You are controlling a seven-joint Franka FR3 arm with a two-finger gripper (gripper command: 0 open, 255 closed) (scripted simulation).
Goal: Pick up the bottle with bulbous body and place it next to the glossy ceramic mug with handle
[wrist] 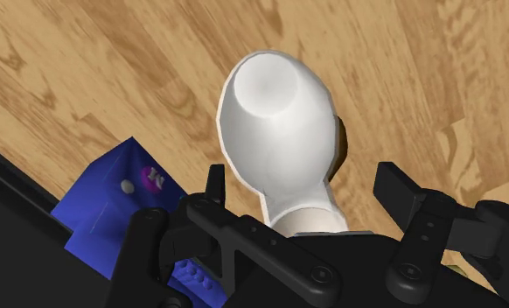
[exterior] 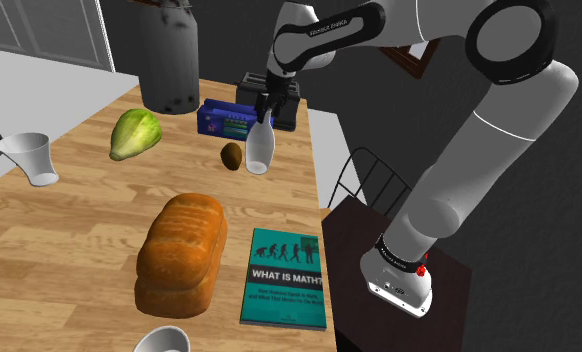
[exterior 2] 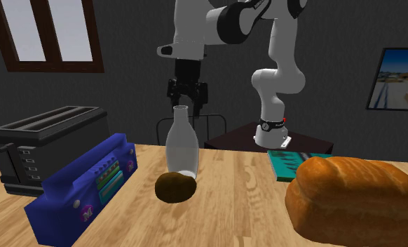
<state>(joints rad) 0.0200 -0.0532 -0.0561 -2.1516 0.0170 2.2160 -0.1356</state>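
Observation:
A pale bottle with a bulbous body (exterior: 258, 150) (exterior 2: 181, 144) (wrist: 275, 122) stands upright on the wooden table (exterior: 69, 230), near its far right edge in the shoulder view. My black gripper (exterior: 268, 108) (exterior 2: 187, 98) (wrist: 305, 188) hangs straight over it, open, fingertips level with the bottle's mouth. In the wrist view the two fingers (wrist: 213, 185) stand apart on either side of the neck and do not touch it. A white mug (exterior: 31, 157) sits at the table's left side in the shoulder view. Another white rim (exterior: 162, 340) shows at the front edge. No handle is visible on either.
A brown kiwi-like lump (exterior: 232, 155) (exterior 2: 175, 187) lies right beside the bottle. A blue toy box (exterior: 226, 120) (exterior 2: 80, 186) and a dark toaster (exterior 2: 45, 140) stand just behind. A lettuce (exterior: 136, 133), bread loaf (exterior: 182, 255), teal book (exterior: 284, 277) and dark jug (exterior: 169, 60) share the table.

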